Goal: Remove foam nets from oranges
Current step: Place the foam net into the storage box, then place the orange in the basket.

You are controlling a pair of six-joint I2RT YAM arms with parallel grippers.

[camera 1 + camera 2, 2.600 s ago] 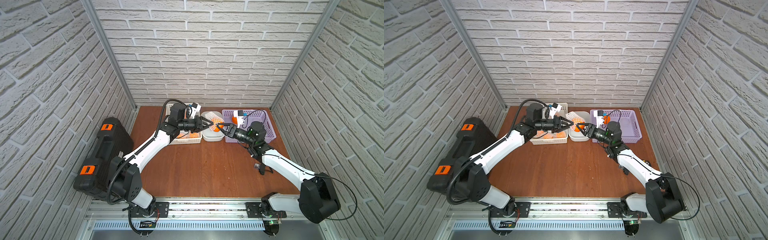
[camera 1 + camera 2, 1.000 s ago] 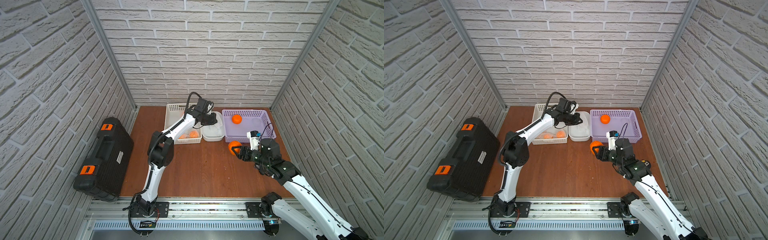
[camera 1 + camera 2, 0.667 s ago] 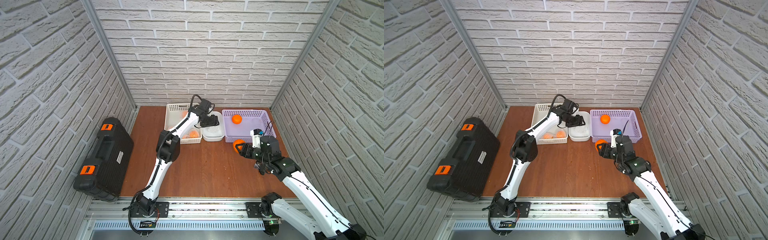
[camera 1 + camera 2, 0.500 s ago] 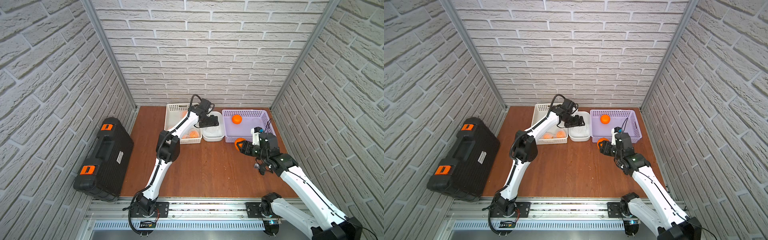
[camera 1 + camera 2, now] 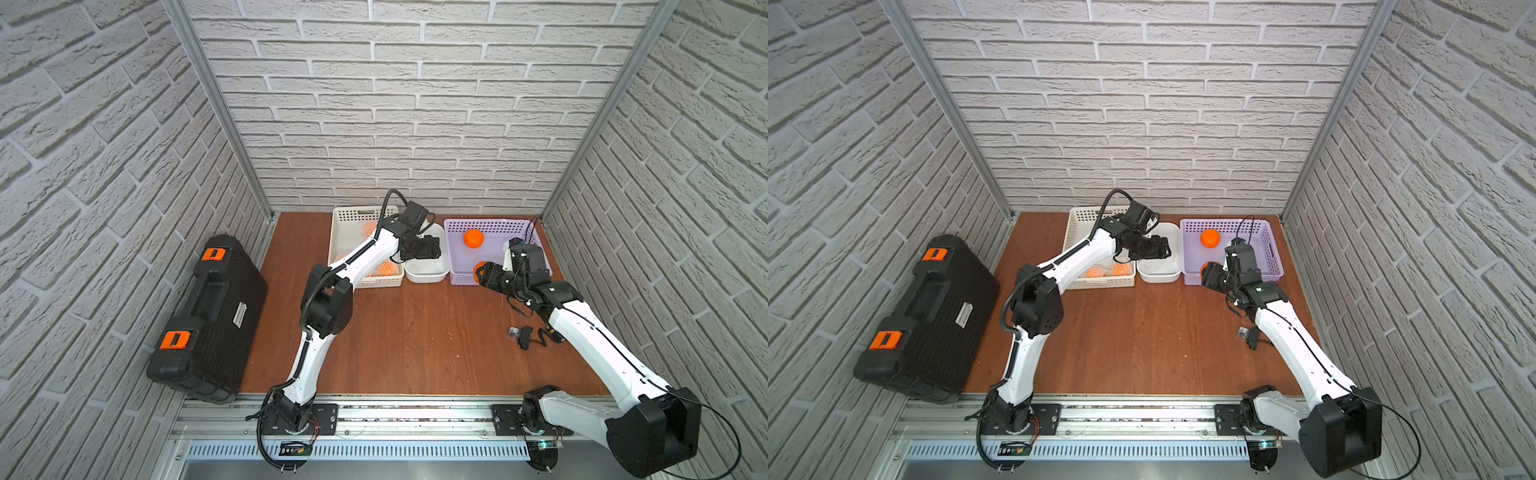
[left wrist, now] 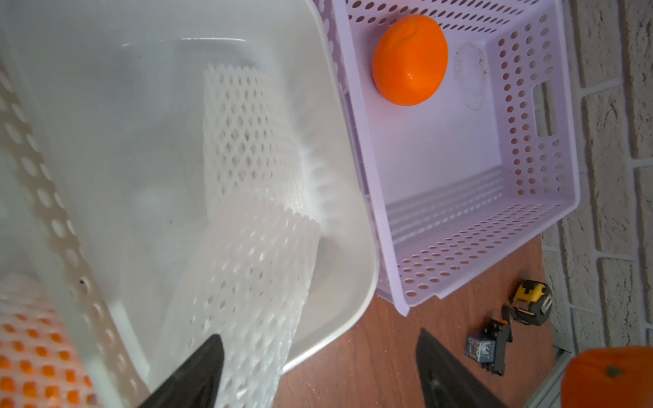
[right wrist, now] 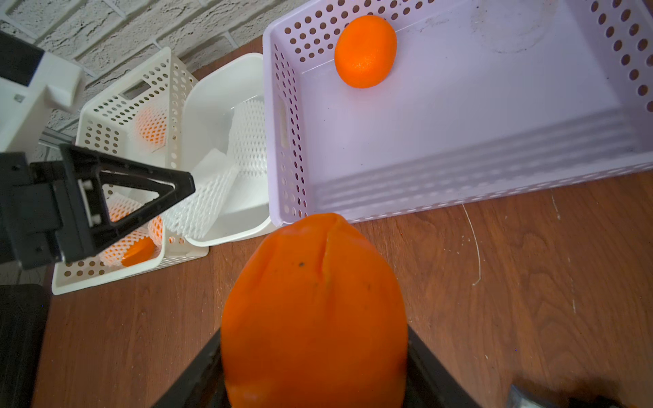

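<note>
Two empty white foam nets (image 6: 249, 141) lie inside a white tub (image 6: 106, 123). One is flat along the tub wall on the right arm's side. The nearer net (image 6: 247, 282) is humped up at the tub's front end (its mesh sits just beside one black finger; whether they touch cannot be told). The left pincer (image 6: 318, 335) hovers over that front end with its jaws spread wide, holding nothing. A purple basket (image 5: 490, 225) stands just beside the tub on the right arm's side, with one bare orange (image 5: 473, 238) resting toward its back. A second bare orange (image 7: 314, 282) is clamped between the jaws of the right pincer (image 7: 314, 353), at the basket's front wall near the corner closest to the tub. Just beside the tub on its other side, a white perforated basket (image 5: 353, 214) holds netted oranges (image 7: 150, 123); the left arm hides part of it in both top views. All three containers sit at the back of a brown wooden desk (image 5: 415, 332). Well away from the tub, at the desk's edge on the left arm's side, lies a black case (image 5: 208, 316) with orange latches
</note>
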